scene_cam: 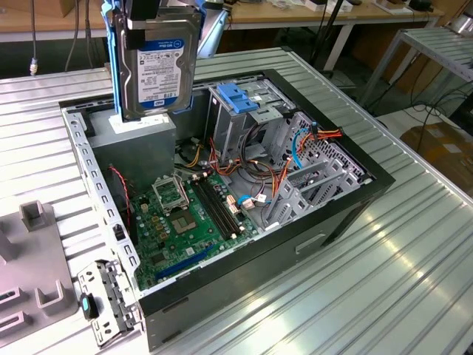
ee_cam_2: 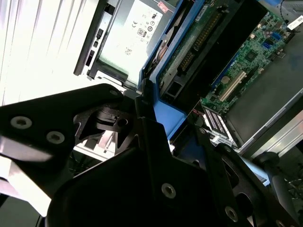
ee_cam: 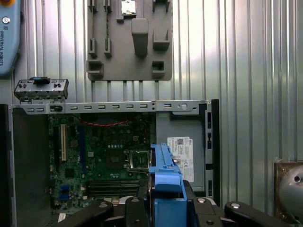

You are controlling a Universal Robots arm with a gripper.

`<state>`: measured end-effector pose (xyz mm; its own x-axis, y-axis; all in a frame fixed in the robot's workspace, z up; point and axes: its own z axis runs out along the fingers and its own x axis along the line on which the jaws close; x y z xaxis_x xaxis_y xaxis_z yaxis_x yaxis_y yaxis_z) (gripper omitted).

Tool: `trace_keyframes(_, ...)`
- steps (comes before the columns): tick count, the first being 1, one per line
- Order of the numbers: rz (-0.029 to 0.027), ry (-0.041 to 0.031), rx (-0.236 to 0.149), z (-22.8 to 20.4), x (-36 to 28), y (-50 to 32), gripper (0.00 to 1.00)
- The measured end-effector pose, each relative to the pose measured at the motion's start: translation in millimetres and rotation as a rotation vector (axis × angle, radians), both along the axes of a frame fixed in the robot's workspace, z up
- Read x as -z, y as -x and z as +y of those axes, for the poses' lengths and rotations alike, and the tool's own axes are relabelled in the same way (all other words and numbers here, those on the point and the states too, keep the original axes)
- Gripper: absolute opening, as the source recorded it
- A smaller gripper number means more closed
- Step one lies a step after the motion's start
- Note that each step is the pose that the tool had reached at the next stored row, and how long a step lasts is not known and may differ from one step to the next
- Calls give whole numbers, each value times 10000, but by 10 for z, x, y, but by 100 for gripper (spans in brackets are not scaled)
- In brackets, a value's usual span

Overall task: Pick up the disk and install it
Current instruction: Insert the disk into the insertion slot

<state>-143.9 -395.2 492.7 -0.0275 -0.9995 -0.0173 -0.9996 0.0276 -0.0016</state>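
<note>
Disk (scene_cam: 159, 70) clamped upright in end effector (ee_cam: 165, 198), above open computer case (scene_cam: 347, 214) holding motherboard (scene_cam: 185, 222), power supply (scene_cam: 140, 144).

The gripper (scene_cam: 159, 18) hangs at the top of the exterior view, pointing straight down. Its black fingers (ee_cam: 142, 201) are clamped on the upper end of the disk (scene_cam: 159, 74), which it holds upright. In both wrist views the finger linkages close in from either side of the disk.

ribbed metal table (scene_cam: 414, 281) (wooden benches (scene_cam: 281, 15) behind)
</note>
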Motion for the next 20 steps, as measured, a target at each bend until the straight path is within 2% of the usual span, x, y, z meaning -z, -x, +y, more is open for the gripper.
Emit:
trace_keyframes(13,0,2,0,-26,0,0,37)
trace_keyframes(20,0,7,0,-95,0,0,37)
